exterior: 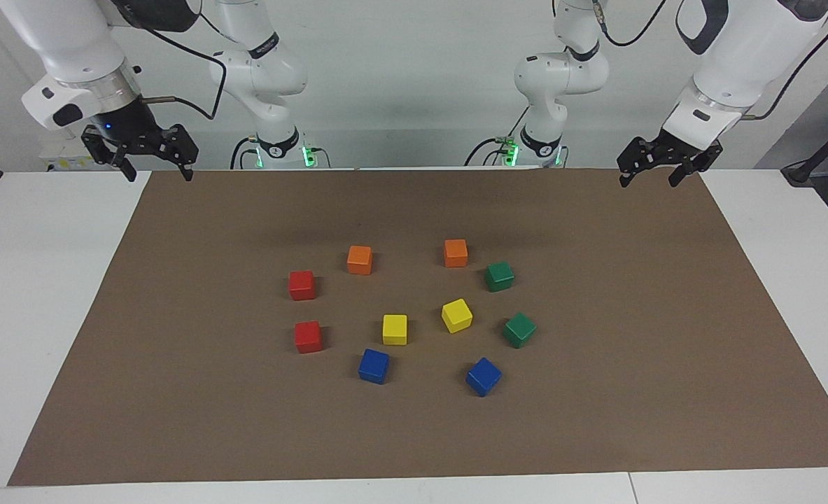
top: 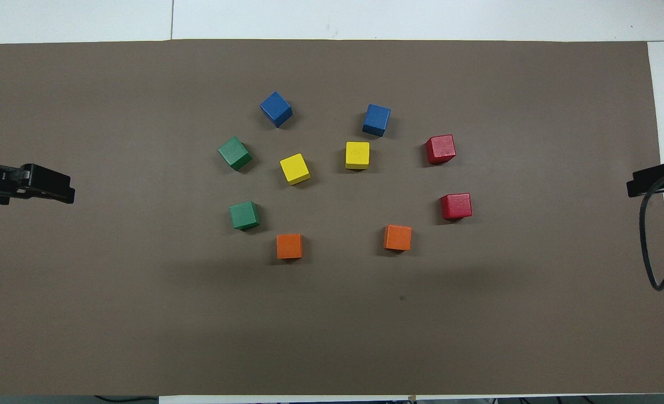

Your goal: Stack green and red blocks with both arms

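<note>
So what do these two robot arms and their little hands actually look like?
Both arms are thick, glossy white tubes with rounded joints and dark grey joint covers. Black cables loop along them. The right arm has a silver ring at its wrist. Each ends in a small black gripper of metal links with two thin jaws: the left gripper and the right gripper.
</note>
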Action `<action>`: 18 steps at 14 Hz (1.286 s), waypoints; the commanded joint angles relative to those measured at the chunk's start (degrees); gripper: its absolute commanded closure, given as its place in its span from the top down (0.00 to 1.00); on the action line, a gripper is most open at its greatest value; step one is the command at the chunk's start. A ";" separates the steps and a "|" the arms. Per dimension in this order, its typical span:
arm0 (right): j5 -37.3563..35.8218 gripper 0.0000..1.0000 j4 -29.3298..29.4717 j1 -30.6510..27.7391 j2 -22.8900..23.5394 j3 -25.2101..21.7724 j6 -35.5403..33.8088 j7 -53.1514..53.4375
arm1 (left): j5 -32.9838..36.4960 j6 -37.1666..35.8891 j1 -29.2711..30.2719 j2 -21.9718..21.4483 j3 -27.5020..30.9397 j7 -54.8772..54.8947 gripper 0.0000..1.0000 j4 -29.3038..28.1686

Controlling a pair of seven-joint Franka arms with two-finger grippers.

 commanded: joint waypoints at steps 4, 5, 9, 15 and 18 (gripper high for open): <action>0.23 1.00 -1.59 -0.81 -1.31 0.68 0.71 -0.33 | 1.02 -0.74 -0.06 -1.07 0.26 0.83 1.00 -0.59; 0.23 1.00 -1.67 -0.81 -1.31 0.68 0.71 -0.50 | 1.02 -0.74 -0.06 -1.07 0.26 0.83 1.00 -0.59; 0.84 1.00 -3.43 0.41 -2.10 2.08 2.02 0.79 | 1.02 -0.74 -0.06 -1.07 0.26 0.83 1.00 -0.59; 1.81 1.00 -3.95 7.97 -0.34 2.08 4.91 12.40 | 1.02 -0.83 -0.06 -1.07 0.26 0.83 1.00 -0.59; 2.51 1.00 -6.06 10.70 0.88 2.08 9.13 17.24 | 1.02 -0.83 -0.06 -1.07 0.26 0.83 1.00 -0.59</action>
